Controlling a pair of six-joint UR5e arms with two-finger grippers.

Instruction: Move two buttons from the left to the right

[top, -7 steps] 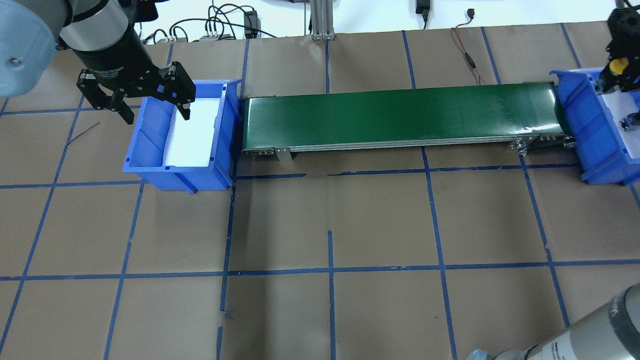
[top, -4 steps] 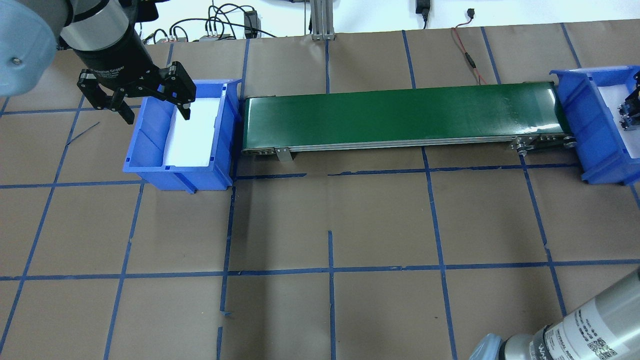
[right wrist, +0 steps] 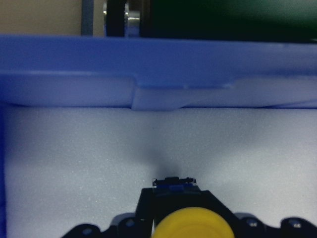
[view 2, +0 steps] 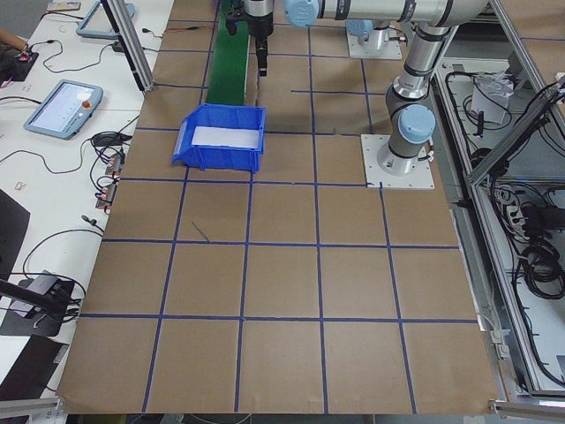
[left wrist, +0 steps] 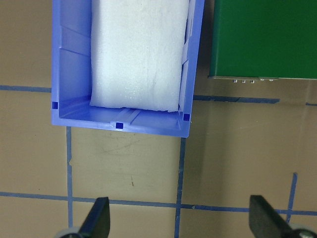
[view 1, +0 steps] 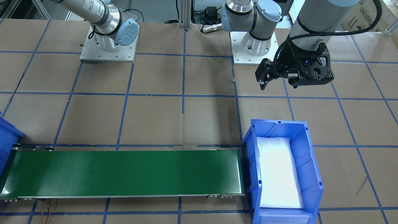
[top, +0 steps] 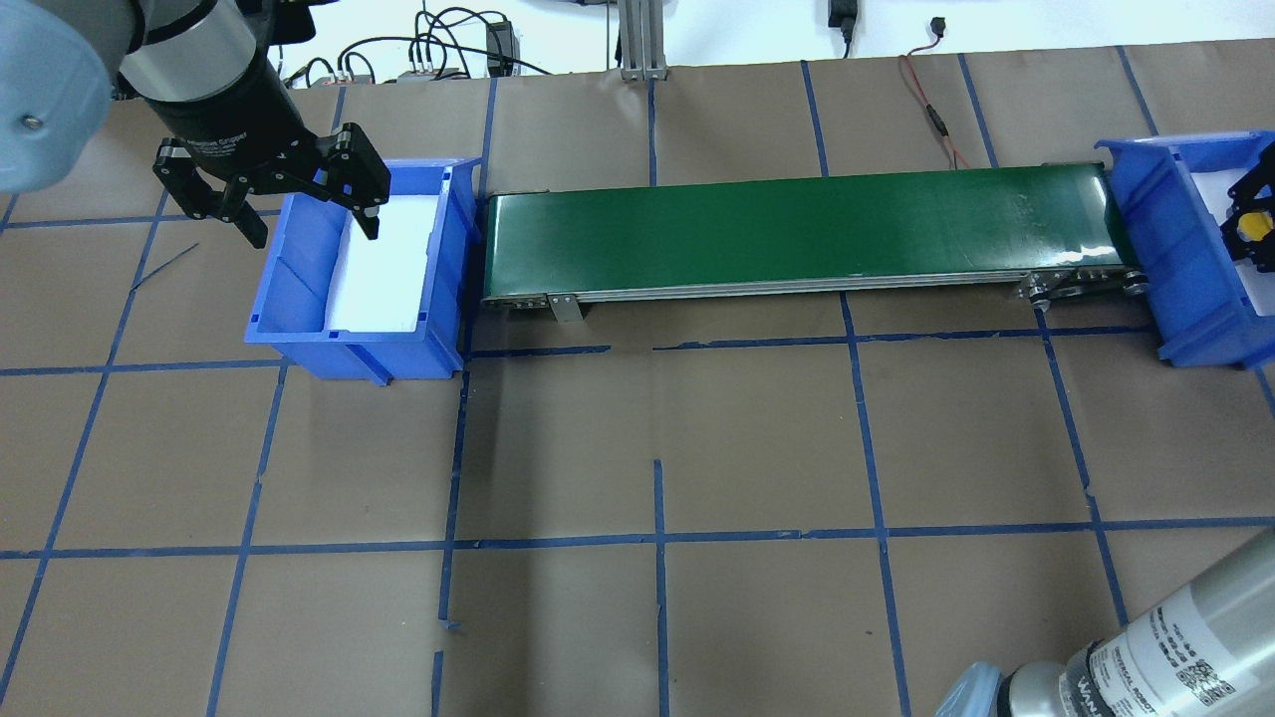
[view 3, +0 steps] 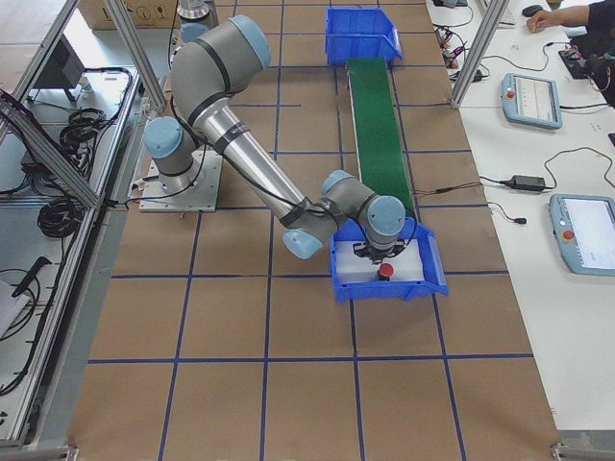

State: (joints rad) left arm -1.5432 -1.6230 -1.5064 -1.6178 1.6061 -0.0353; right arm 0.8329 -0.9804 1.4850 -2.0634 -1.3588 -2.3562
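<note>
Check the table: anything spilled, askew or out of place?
Nothing stands out. The left bin and right bin sit upright flanking the belt; the red button rests in the right one, the yellow button in the right gripper.

Left arm [view 1: 314, 21], right arm [view 1: 93, 11]: silver tubes, pale-blue joint caps [view 1: 127, 32], white screwed base plates [view 1: 93, 56] robot-side of the conveyor [view 1: 124, 174]. Left gripper [top: 311, 214] black, with a black braided cable [view 1: 281, 48]. Printed label [top: 1185, 667] with QR code on right forearm.

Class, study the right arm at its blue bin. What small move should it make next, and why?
Probably lower the right gripper slightly and open it, leaving the yellow button on the white foam in the right bin. The button sits gripped over that foam, and the red button lies in this bin.
</note>
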